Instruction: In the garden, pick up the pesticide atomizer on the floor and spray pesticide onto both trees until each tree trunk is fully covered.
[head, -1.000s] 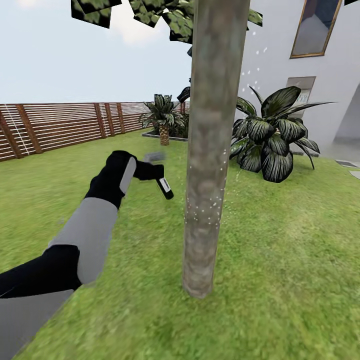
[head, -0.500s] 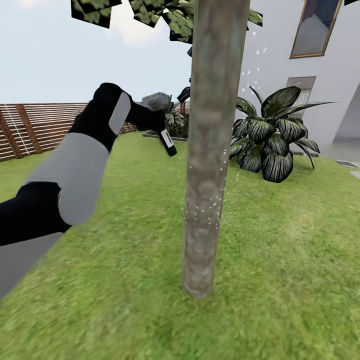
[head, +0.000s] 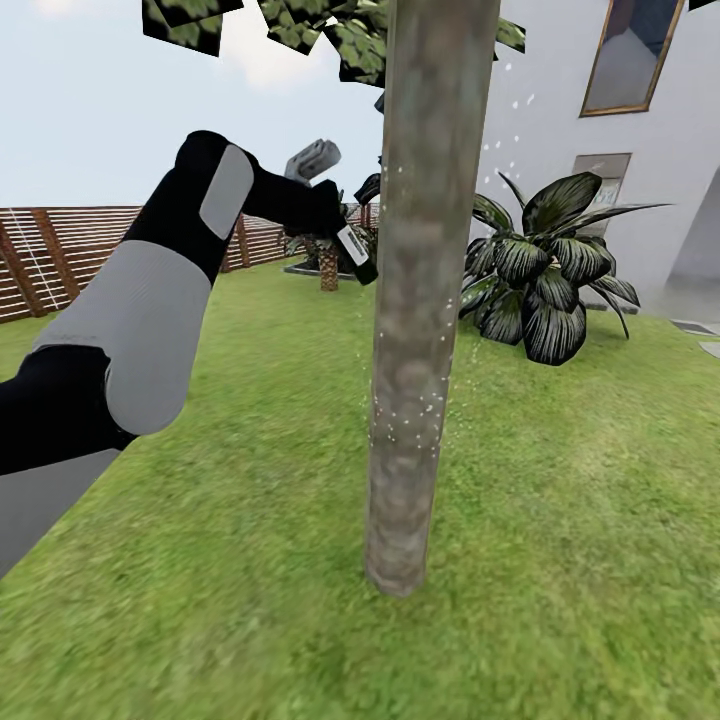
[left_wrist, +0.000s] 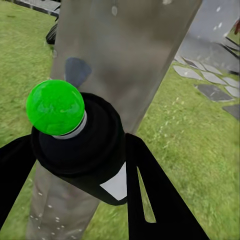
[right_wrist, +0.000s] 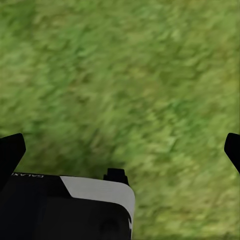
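1. At the far left, behind my raised arm, the brown slatted fence (head: 60, 255) runs along the edge of the grass lawn (head: 560, 480).
2. My left arm reaches up and forward, and my left gripper (head: 318, 212) is clamped on the pesticide atomizer (head: 352, 248), which I hold in the air just beside the tree trunk (head: 425, 290), close to its left side.
3. My pale grey wrist camera (head: 312, 160) sticks up above my gripper, while the dark bottle with its white label slants down and toward the trunk.
4. From my left wrist camera, my two black fingers (left_wrist: 150, 195) flank the dark bottle (left_wrist: 85, 150), a bright green ball (left_wrist: 55, 107) sits on its near end, and the bark stands right behind it.
5. Fine white specks of pesticide (head: 410, 410) dot the lower part of the trunk, with a few more higher up near the bottle's level.
6. Blocky green leaves (head: 330, 30) hang above the trunk.
7. To the right of the trunk a low, broad-leaved dark plant (head: 545, 270) grows by the white house wall (head: 545, 90).
8. My right gripper (right_wrist: 120, 150) hangs over plain grass; its two fingertips sit far apart at the edges of the wrist view, clutching nothing.
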